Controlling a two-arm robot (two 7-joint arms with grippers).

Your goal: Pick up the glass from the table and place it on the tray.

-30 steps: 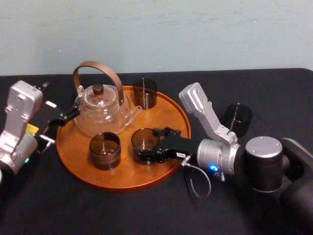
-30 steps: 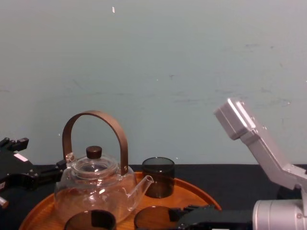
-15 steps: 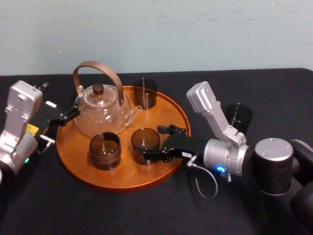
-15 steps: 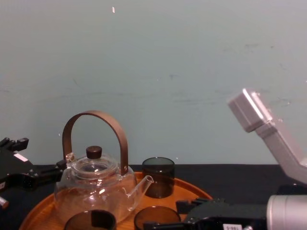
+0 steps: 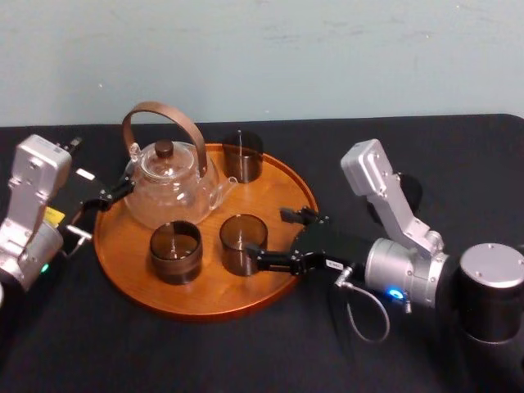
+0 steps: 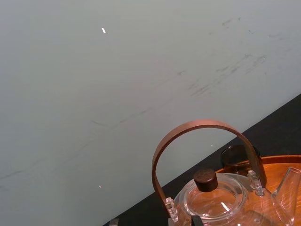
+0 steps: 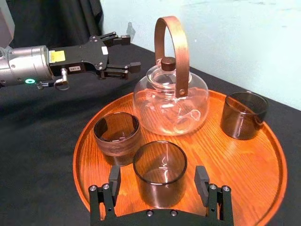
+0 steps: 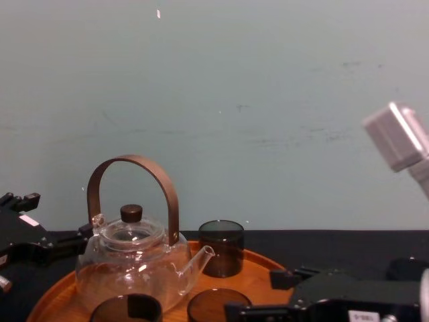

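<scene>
On the tray: the glass (image 5: 241,244) stands upright on the near right part of the tray (image 5: 282,184), in the same spot as a second ago.
Change: the right gripper (image 5: 268,235) has drawn back toward the robot's right over the past second. Its fingers reached farther along the glass then and now flank only the side nearer the wrist. The silver forearm (image 5: 385,192) has swung right with it.
Glass and jaws: the jaws are spread wide, released. In the right wrist view the glass (image 7: 160,176) sits between the two fingers (image 7: 114,178), with bare wood showing on either side and neither finger touching it.
Neighbours: a second smoky glass (image 5: 175,250) stands just to its left and a third glass (image 5: 243,155) stands at the far rim. A clear teapot (image 5: 168,184) with a brown hoop handle fills the tray's far left.
Left gripper: the left gripper (image 7: 130,52) is parked at the tray's left rim beside the teapot, jaws apart and grasping nothing, as it was a second ago.
Counter: the matte black counter (image 5: 246,352) carries the tray, and a thin cable (image 5: 368,315) loops below the right wrist.
Room: a pale blue-green wall (image 8: 255,100), faintly scuffed, runs behind the counter.
</scene>
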